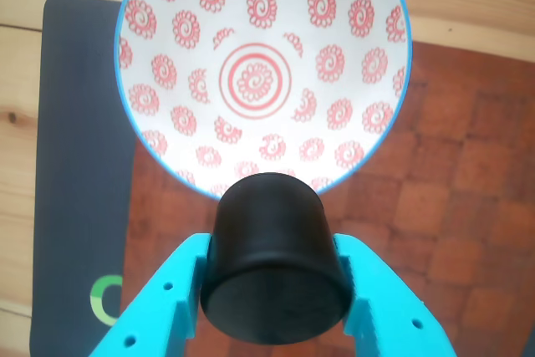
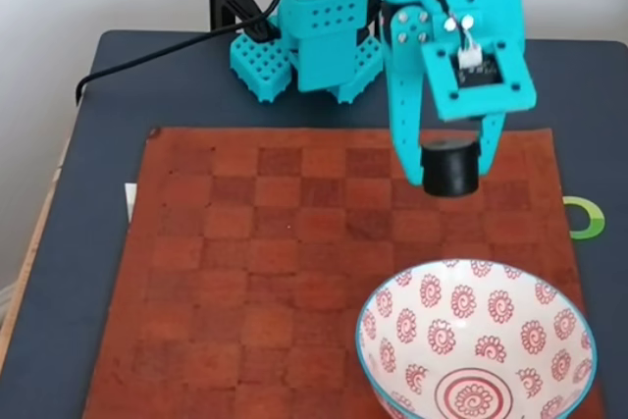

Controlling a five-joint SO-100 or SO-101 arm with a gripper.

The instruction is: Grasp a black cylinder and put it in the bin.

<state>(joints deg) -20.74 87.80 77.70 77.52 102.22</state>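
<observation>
One black cylinder between the jaws, one bin.

Stubby black cylinder aloft above the board, apart from empty red-flowered bin.

The round white ceramic bowl with red spiral flowers was cropped at six o'clock in the fixed view. In the other view, the stubby matte black cylinder hid its rim at six o'clock.

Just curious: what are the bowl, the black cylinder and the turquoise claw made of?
Bowl: likely glazed ceramic, glossy white with printed red motifs. Cylinder: matte black, maybe rubber or plastic; hard to tell. Claw: probably 3D-printed plastic, dull, uniformly turquoise.
</observation>
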